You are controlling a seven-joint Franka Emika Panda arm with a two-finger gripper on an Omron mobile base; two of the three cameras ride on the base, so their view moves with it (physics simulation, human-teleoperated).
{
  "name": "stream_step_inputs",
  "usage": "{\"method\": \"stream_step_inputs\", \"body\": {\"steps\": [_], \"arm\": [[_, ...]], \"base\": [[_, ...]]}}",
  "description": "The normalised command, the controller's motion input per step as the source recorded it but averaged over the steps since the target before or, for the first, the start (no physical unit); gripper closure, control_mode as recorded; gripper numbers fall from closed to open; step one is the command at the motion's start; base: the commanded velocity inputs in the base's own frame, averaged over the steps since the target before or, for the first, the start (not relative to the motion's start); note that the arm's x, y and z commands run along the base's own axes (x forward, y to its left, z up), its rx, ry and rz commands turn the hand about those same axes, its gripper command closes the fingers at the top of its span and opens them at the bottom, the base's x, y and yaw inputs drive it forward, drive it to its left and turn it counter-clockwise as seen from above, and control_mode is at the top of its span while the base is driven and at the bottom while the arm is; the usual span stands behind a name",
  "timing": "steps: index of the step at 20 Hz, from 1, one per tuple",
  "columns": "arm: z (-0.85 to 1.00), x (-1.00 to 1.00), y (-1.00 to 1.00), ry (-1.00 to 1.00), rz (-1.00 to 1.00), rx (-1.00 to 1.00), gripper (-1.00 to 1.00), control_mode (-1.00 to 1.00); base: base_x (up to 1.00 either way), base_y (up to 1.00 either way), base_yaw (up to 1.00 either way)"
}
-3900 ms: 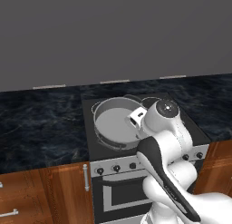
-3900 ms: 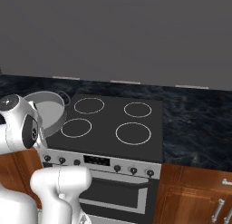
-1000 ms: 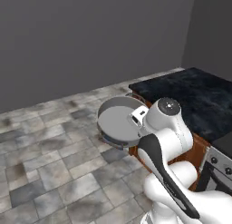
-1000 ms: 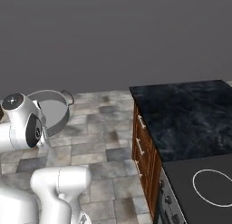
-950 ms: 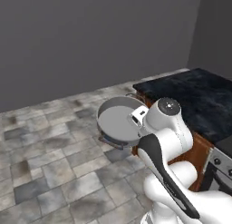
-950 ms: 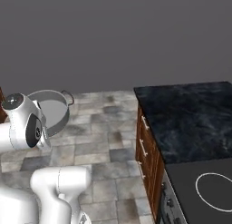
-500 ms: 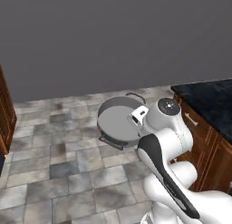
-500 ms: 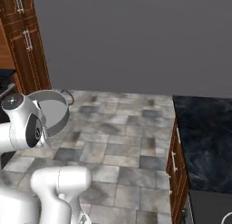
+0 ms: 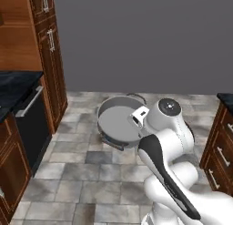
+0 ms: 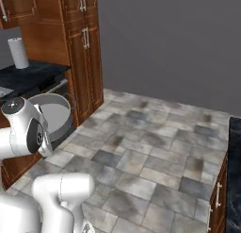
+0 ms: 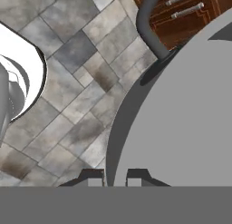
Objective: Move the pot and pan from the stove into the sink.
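base has turned; gripper (image 11: 115, 175) stays clamped on pot (image 9: 119, 123) rim.

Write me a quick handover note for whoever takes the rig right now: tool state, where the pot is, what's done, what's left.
Tool: shut on the pot's rim, one finger on each side of the wall.
Pot: grey, lifted off the stove, carried tilted in the air above the tiled floor while the base is away from the stove.
Pan, stove and sink: positions can't be told from these views.
Done: pot picked up.
Left: bring the pot to the sink and release it.
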Motion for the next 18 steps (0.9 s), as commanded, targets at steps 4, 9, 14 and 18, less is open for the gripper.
{"method": "stream_step_inputs", "body": {"steps": [4,9,14,18], "arm": [[0.0,0.0,0.0,0.0,0.0,0.0,1.0,1.0],[0.0,0.0,0.0,0.0,0.0,0.0,1.0,1.0],[0.0,0.0,0.0,0.0,0.0,0.0,1.0,1.0],[0.0,0.0,0.0,0.0,0.0,0.0,1.0,1.0]], "base": [[-0.01,0.0,0.5],[-0.01,0.0,0.5],[-0.01,0.0,0.5],[-0.01,0.0,0.5]]}}
